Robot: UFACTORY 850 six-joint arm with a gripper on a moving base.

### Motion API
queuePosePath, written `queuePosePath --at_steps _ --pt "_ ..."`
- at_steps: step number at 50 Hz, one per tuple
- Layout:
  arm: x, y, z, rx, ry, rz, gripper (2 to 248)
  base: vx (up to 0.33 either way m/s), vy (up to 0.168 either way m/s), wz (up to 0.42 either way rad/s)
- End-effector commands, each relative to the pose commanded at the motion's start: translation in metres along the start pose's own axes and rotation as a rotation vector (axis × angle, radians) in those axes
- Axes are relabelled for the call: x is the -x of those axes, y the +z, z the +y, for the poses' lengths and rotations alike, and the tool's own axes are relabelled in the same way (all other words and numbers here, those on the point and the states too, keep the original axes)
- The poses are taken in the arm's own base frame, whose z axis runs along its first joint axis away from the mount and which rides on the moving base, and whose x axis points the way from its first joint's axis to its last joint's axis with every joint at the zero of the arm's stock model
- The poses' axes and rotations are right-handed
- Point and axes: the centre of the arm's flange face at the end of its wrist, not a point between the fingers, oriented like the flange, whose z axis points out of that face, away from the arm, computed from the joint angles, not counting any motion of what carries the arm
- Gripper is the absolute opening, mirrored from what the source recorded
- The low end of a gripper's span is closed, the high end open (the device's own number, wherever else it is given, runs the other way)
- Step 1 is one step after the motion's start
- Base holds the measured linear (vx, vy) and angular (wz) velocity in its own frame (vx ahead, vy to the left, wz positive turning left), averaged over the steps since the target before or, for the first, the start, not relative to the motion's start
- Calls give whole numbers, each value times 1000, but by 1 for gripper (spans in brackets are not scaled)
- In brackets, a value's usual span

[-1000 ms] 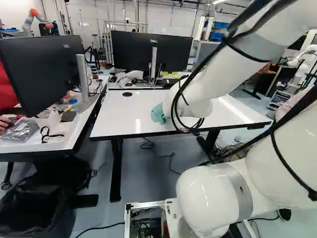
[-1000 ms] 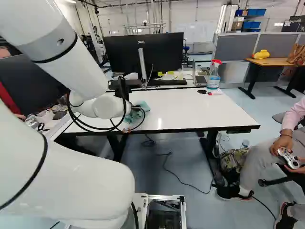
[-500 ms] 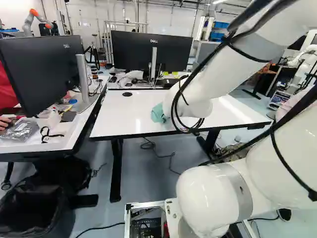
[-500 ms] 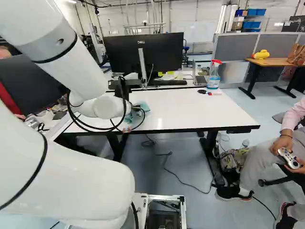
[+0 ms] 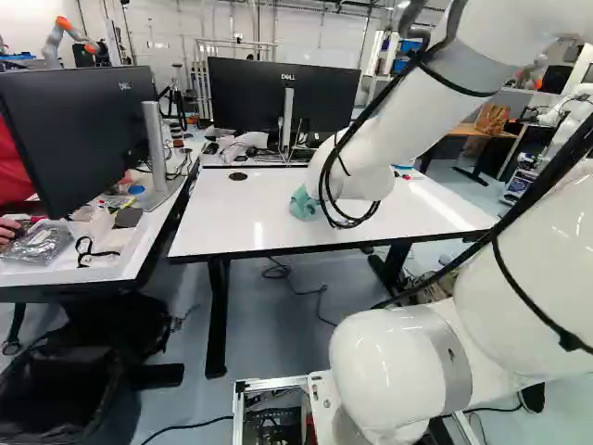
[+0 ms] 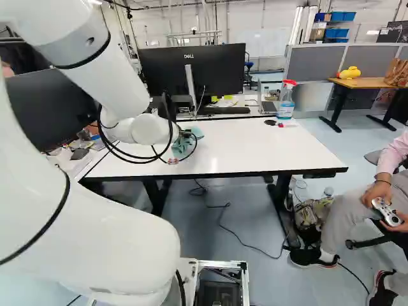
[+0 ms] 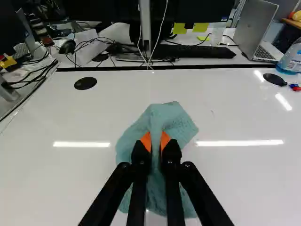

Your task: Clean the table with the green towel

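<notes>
Held the green towel (image 7: 171,117) by a bunched ridge near its middle, pinched between the orange pads (image 7: 146,140) of the gripper (image 7: 155,141), nearly closed, with just the thickness of the folds between. Draped loosely to either side of that pinch, apparently resting on the white table (image 5: 213,213), left of the table's centre. Looked light, soft and limp, with nothing to break and little risk of slipping out of the pads; would probably trail and crumple under a push instead of staying flat. Seemed best taken just so, by a thick central fold, leaving the loose edges free to wipe. Met at the left of the left base view a black bin (image 5: 60,389), missing from the right base view, and further over the towel poking out beside the arm (image 5: 408,130), without a glimpse of the pads. Got the pinch itself plainly only from the wrist view, along with a round black disc (image 7: 85,83) near the table's far left corner, visible in the left base view too but not in the right base view. Found the spray bottle (image 6: 286,101) whole at the far right corner only in the right base view, cut off in the wrist view.
</notes>
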Motion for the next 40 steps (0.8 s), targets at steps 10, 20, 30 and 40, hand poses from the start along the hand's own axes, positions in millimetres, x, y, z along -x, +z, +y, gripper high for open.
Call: queuePosePath --at_steps 10,20,30,40 --pt "-14 12 9 19 11 5 42 0 0 0" --pt "-24 27 18 40 24 1 42 0 0 0" --pt "-33 40 30 62 37 -4 42 0 0 0" --pt "-38 54 42 83 51 -45 42 0 0 0"
